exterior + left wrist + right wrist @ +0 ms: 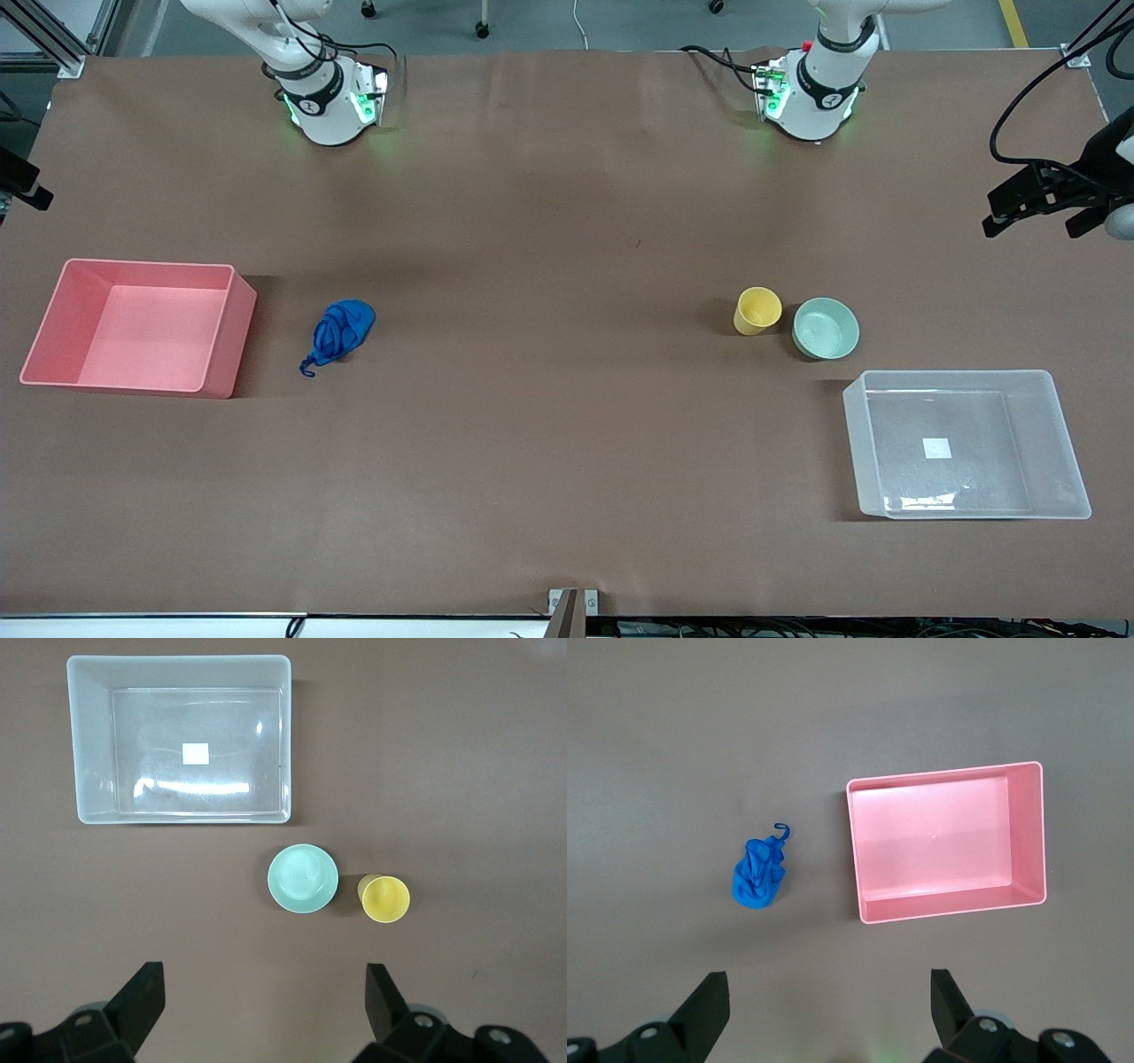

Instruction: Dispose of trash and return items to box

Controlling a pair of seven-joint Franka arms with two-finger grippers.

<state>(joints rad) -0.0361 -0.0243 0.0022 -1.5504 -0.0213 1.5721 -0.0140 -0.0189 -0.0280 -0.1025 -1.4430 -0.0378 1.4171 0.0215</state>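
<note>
- Front view: blue trash wad (343,329) on the brown counter (567,221) toward the right arm's end, just beside the pink bin (221,323); string trailing toward the front camera.
- Yellow cup (757,310) and mint-green bowl (826,328) side by side, apart by a sliver, toward the left arm's end; clear box (1054,443) nearer the front camera than both, empty but for a blank white square label (936,448).
- Right claw (828,1014): spread wide, empty, high over bare counter near the wad; nearer arm for the trash.
- Left claw (264,1010): spread wide, empty, high over bare counter near bowl and cup.
- No readable writing or brands anywhere.
- Likely first: drop onto the wad, then across to the bin.
</note>
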